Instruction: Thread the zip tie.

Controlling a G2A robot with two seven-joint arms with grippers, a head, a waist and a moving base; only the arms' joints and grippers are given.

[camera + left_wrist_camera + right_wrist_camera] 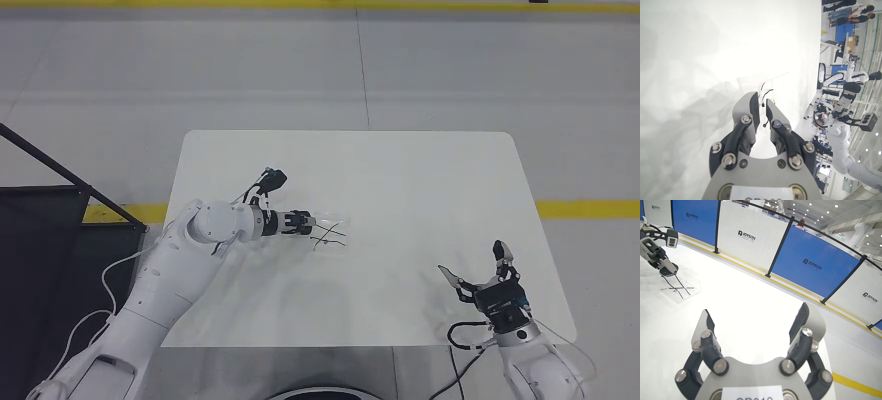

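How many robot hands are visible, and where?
2. The left hand is empty over the clear tray; the right hand, open, is by the table's near right corner.

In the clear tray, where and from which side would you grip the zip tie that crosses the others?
Probably grip the zip tie on the end stretch past the two crossing ties, coming straight down through the tray's open top. The strap lies flat and thin on the floor, and the clear walls would likely block a sideways approach.
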